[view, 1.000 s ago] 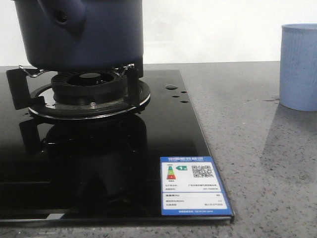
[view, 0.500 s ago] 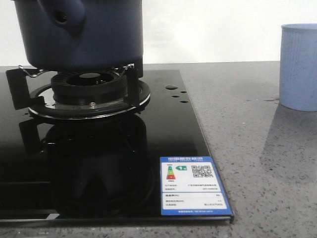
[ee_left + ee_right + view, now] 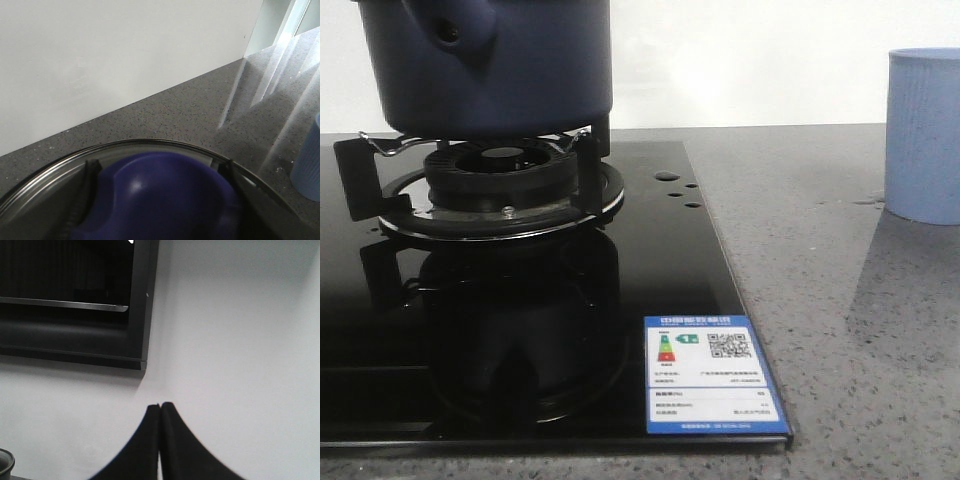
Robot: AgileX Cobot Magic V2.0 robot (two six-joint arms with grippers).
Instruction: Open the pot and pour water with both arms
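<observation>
The dark navy pot (image 3: 490,70) stands on the burner grate (image 3: 500,190) at the far left of the front view, its stubby handle (image 3: 450,25) facing me. In the left wrist view its glass lid rim (image 3: 165,144) curves around a blue knob (image 3: 160,205). My left gripper (image 3: 157,167) is shut on that knob, with a dark finger pressed on each side. My right gripper (image 3: 160,406) is shut with nothing in it, its fingertips touching, and it points at a white surface away from the pot. Neither arm shows in the front view.
A pale blue ribbed cup (image 3: 925,135) stands on the grey speckled counter (image 3: 820,300) at the right; it also shows as the cup (image 3: 307,165) beside the lid. The black glass hob (image 3: 650,260) carries a blue label (image 3: 713,375). A dark framed panel (image 3: 75,300) faces the right wrist.
The pot has shifted very slightly up and to the right on the grate. The cup and the hob stay where they were.
</observation>
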